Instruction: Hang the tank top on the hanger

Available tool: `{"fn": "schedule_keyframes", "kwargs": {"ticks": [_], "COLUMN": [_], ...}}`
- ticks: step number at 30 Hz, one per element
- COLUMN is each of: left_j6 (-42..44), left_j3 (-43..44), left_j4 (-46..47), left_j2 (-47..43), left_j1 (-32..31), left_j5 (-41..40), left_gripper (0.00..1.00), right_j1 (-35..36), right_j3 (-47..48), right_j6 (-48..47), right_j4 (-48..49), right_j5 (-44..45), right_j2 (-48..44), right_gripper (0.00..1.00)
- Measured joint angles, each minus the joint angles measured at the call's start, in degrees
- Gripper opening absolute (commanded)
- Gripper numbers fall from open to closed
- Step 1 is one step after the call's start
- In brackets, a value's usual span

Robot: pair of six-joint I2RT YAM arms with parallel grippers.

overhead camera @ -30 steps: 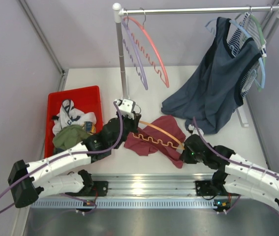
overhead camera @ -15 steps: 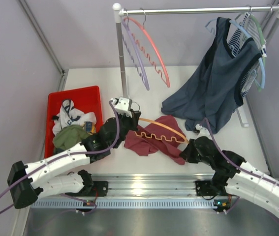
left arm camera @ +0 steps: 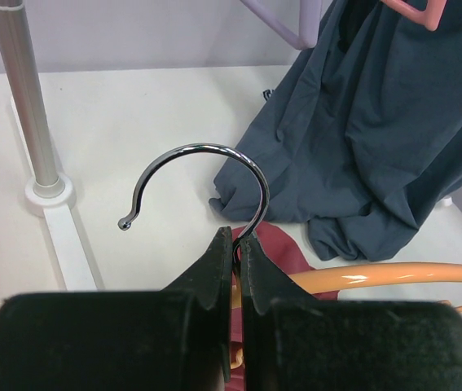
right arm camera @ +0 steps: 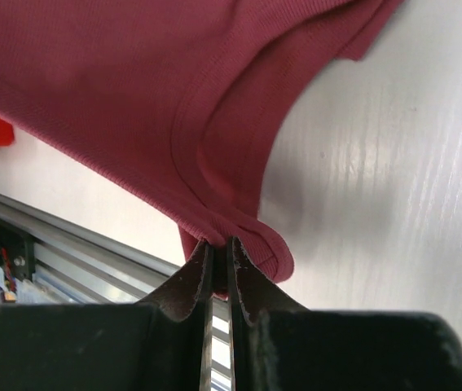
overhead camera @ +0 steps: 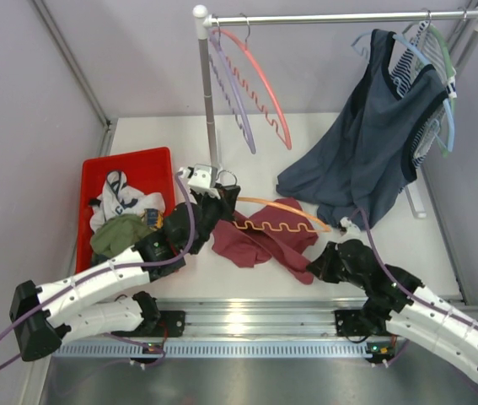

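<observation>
Since a second ago the left gripper (overhead camera: 224, 197) has lifted the orange hanger (overhead camera: 293, 211) a little, and the right gripper has stayed almost in place, holding the maroon tank top (overhead camera: 260, 240).

Dark print on a white garment (overhead camera: 120, 202) in the red bin (overhead camera: 129, 160) is too small to read; an olive garment (overhead camera: 119, 234) lies beside it.

In the left wrist view the left gripper (left arm camera: 236, 244) is clamped on the stem of the metal hook (left arm camera: 206, 151), whose curve stands free above the fingers. The hanger's neck is hidden behind the fingers, and only part of one orange arm (left arm camera: 393, 277) shows.

From above, the wavy bar lies over the tank top, which rests on the white table (overhead camera: 179, 139) between the two arms. The right gripper (overhead camera: 314, 272) is plainly visible there at the edge of the tank top. Its camera shows the right gripper (right arm camera: 218, 252) pinched tight on the folded hem of the tank top (right arm camera: 133, 90), with the rest of the cloth cut off by the frame.

Behind, a dark blue-grey top (overhead camera: 365, 160) hangs from the rail (overhead camera: 331, 17), near a pink-red hanger (overhead camera: 264, 93) and a lilac hanger (overhead camera: 234, 105).
</observation>
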Motion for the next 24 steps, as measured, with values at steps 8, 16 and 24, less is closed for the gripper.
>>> {"fn": "schedule_keyframes", "kwargs": {"ticks": [8,16,24], "left_j6": [-0.2,4.04,8.26], "left_j3": [0.0,-0.26,-2.64], "left_j4": [2.6,6.99,9.66], "left_j2": [0.13,1.16,1.14], "left_j1": [0.0,0.0,0.0], "left_j5": [-0.07,-0.68,-0.2], "left_gripper": [0.0,0.0,0.0], "right_j1": [0.0,-0.13,-3.54], "right_j3": [-2.05,0.52,6.71], "right_j6": [0.44,0.37,-0.94], "right_j4": [0.92,-2.27,-8.07], "right_j5": [-2.1,-2.21,-1.88], "right_j2": [2.01,1.44,0.81], "right_gripper": [0.0,0.0,0.0]}}
